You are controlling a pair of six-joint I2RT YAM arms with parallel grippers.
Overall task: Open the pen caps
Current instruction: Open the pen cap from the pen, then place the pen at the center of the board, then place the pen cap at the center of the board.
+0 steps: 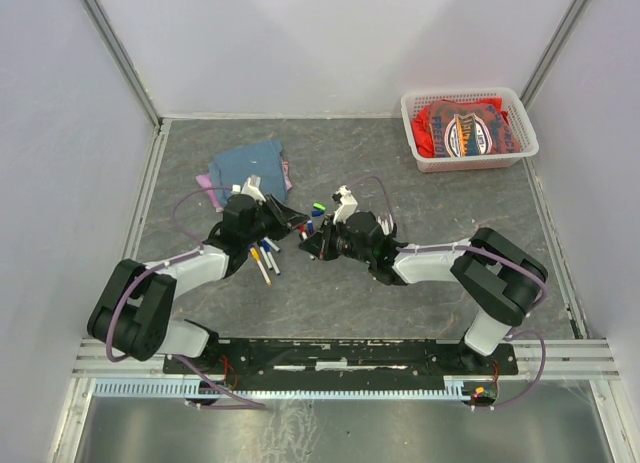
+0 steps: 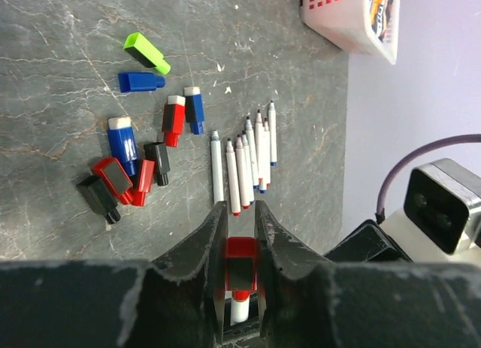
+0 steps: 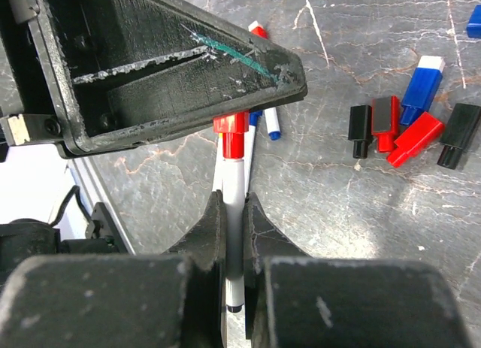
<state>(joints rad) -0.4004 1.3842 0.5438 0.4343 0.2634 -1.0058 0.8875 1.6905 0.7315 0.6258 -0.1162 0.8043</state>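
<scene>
My left gripper [image 2: 240,209] is shut on a red pen cap [image 2: 241,249], and a white barrel shows just behind the cap between the jaws. In the right wrist view my right gripper [image 3: 234,201] is shut on that white pen barrel [image 3: 234,184]. Its red cap [image 3: 232,137] reaches into the left gripper's black fingers above. In the top view the two grippers, left [image 1: 296,221] and right [image 1: 318,245], meet mid-table. Loose pen caps lie on the table: green [image 2: 146,52], blue [image 2: 140,81], red [image 2: 142,183] and black [image 2: 98,197]. Several uncapped white pens [image 2: 244,160] lie side by side.
A white basket [image 1: 425,161] holding red-orange packets stands at the back right. A folded blue cloth [image 1: 250,168] lies at the back left of the pens. More pens [image 1: 264,260] lie under the left arm. Grey walls close off the table.
</scene>
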